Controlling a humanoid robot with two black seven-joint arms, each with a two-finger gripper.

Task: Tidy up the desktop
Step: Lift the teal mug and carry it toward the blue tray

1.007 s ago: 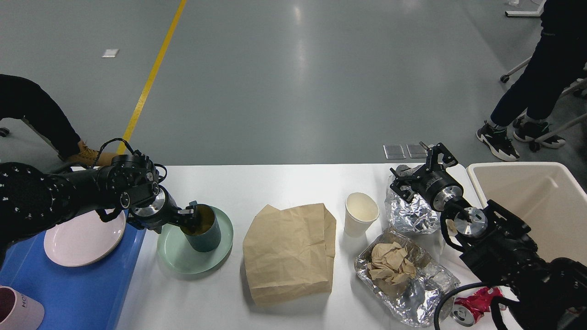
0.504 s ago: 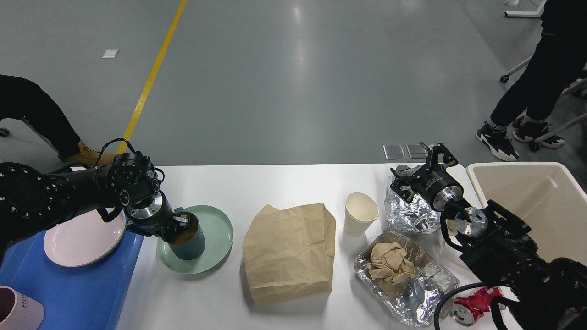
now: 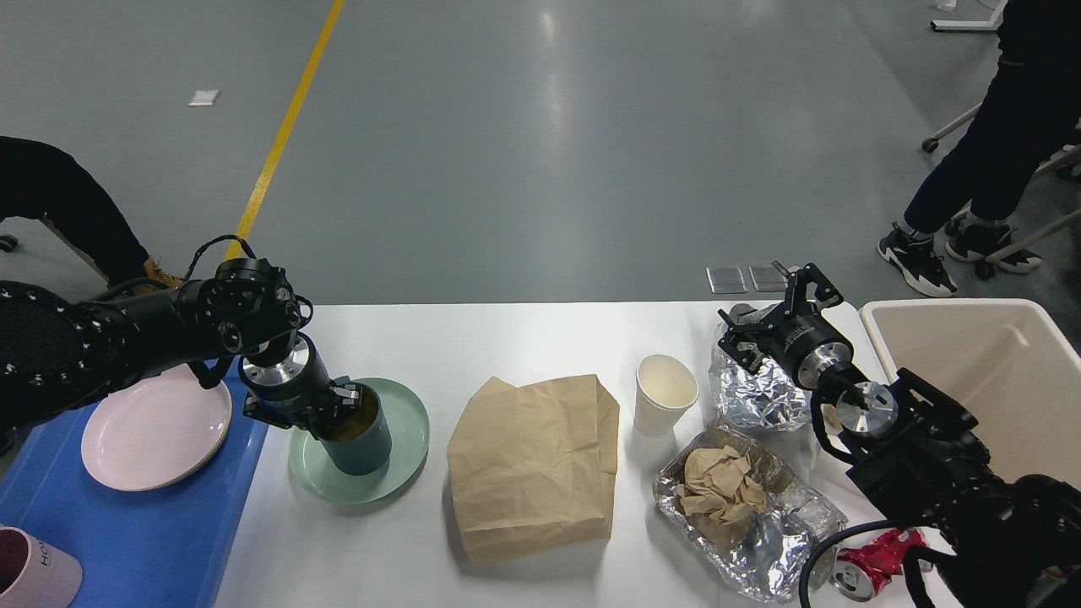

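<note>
Our left end effector [image 3: 338,404] grips the rim of the cup [image 3: 359,435] on the green plate [image 3: 397,460], on the surface [image 3: 524,338]. A tilt could spill it. Our right end effector [image 3: 773,317] hovers spread over foil [image 3: 756,397].

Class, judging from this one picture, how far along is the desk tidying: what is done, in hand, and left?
Done: a pink plate and pink cup lie in the blue tray. In hand: the left gripper grips the teal cup on the green plate. Left on the desktop: paper bag, paper cup, foil, foil tray, crushed can.
</note>
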